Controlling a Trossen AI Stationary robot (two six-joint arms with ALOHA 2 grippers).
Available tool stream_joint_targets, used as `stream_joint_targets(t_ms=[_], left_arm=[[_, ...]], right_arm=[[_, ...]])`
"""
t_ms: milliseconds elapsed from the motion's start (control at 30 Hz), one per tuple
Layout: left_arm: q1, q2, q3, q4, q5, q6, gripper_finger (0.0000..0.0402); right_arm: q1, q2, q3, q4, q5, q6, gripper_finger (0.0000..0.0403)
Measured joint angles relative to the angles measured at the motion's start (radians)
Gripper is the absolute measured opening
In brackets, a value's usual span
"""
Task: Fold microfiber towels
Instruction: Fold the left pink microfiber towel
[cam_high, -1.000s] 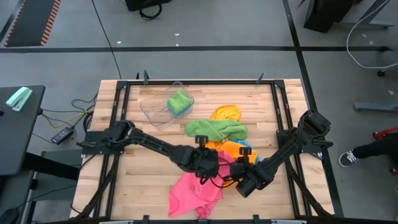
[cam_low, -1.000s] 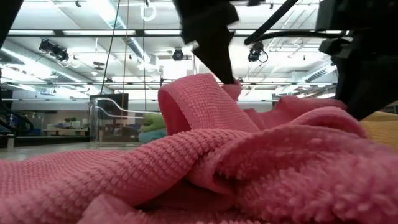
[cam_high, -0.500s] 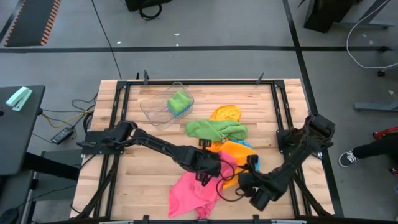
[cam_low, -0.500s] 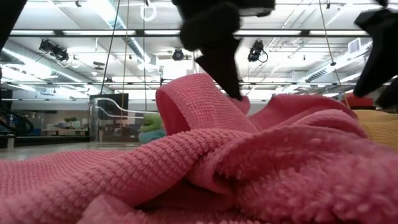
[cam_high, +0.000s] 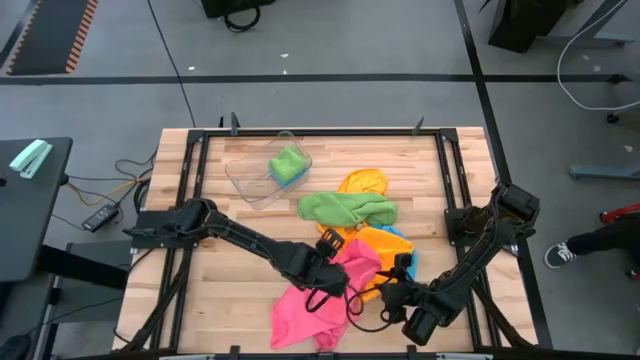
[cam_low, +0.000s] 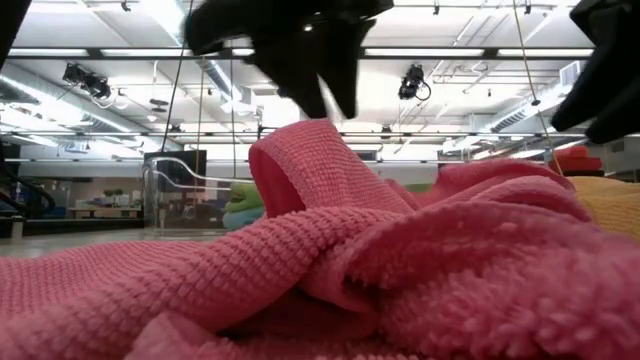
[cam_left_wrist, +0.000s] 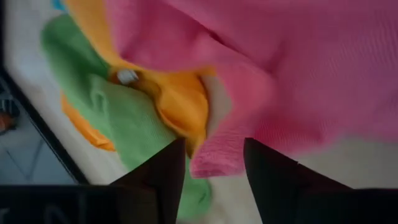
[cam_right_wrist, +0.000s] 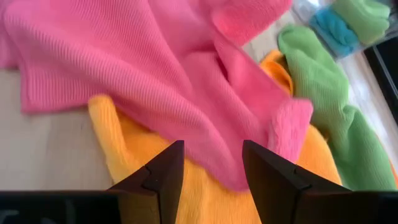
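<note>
Clear plastic tub (cam_high: 252, 178) sits on wooden table (cam_high: 225, 270), well apart from the fingers, toward the far left corner. Black metal frame (cam_high: 192, 170) borders the tabletop. Black side table (cam_high: 30, 215) stands left, with a mint-green object (cam_high: 31, 158) on it.

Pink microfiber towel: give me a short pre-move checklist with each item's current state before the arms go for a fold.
1. Left gripper open and empty: ok, its fingers are spread with nothing between them.
2. Right gripper open and empty: ok, the same shows in the right wrist view.
3. Crumpled bright pink microfiber towel flat enough to fold: not ok, bunched with a raised ridge.
4. Pink towel free of others: not ok, it overlaps the orange microfiber towel.
5. Green microfiber towel out of the way: ok.
6. Clear plastic tub out of the way: ok, at the far side of the table.
</note>
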Motion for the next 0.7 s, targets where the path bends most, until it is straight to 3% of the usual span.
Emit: stream_joint_targets(t_ms=[200, 500, 700], left_arm=[[0.011, 0.002, -0.001, -0.159, -0.017, 0.03, 0.0197], [0.081, 0.031, -0.001, -0.183, 0.063, -0.247, 0.0203], [0.105, 0.111, -0.002, -0.195, 0.123, -0.31, 0.0185]], right_arm=[[0.0, 0.0, 0.0, 0.009, 0.001, -0.025, 0.0172], [0.0, 0.0, 0.0, 0.014, 0.001, -0.027, 0.0172], [-0.007, 0.001, 0.0, 0.02, 0.002, -0.028, 0.0172]])
